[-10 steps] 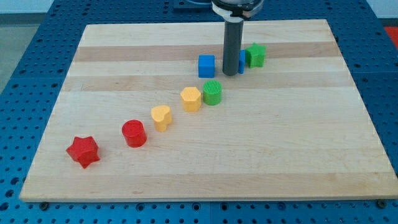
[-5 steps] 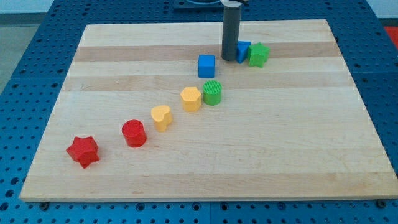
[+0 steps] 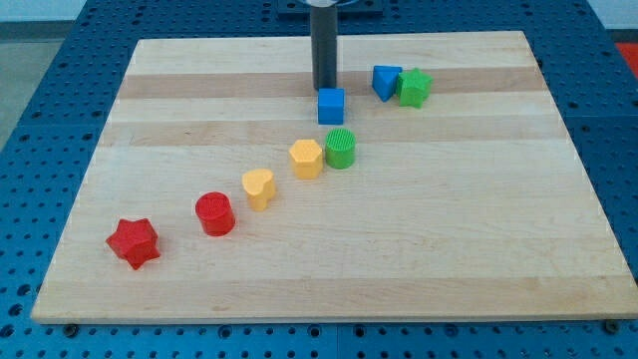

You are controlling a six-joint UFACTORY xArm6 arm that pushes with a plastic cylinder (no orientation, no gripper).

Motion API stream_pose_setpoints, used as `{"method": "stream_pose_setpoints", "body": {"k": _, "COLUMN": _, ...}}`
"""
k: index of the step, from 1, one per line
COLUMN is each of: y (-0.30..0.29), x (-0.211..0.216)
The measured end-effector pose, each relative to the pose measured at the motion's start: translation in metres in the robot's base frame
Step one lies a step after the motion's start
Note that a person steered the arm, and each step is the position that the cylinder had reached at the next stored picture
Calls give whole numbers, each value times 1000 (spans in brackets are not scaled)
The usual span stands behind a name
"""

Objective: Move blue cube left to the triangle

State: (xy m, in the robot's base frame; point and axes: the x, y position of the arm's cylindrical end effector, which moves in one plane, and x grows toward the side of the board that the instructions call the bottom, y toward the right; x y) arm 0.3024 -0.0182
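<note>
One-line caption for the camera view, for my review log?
My tip sits just above the blue cube, with the blue triangle and green star to the view's right.

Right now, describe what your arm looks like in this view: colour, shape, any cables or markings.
Only my rod shows: a straight, smooth, dark grey cylinder entering from the view's top, with no cables or markings visible on it. My tip is its plain blunt lower end, just above the blue cube in the view. The arm above is cropped out.

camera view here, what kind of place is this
Probably a robotics lab bench: a pale wooden board lies on a blue perforated table, small coloured plastic blocks such as the blue cube sit on it, and my tip stands just above that cube.
</note>
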Motion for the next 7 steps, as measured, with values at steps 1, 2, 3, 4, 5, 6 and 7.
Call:
{"method": "stream_pose_setpoints", "body": {"k": 1, "y": -9, "x": -3}}
{"method": "stream_pose_setpoints", "body": {"k": 2, "y": -28, "x": 10}}
{"method": "stream_pose_setpoints", "body": {"k": 3, "y": -30, "x": 80}}
{"method": "stream_pose_setpoints", "body": {"k": 4, "y": -23, "x": 105}}
{"method": "stream_pose_setpoints", "body": {"k": 5, "y": -8, "x": 71}}
{"method": "stream_pose_setpoints", "body": {"k": 6, "y": 4, "x": 44}}
{"method": "stream_pose_setpoints", "body": {"k": 7, "y": 7, "x": 36}}
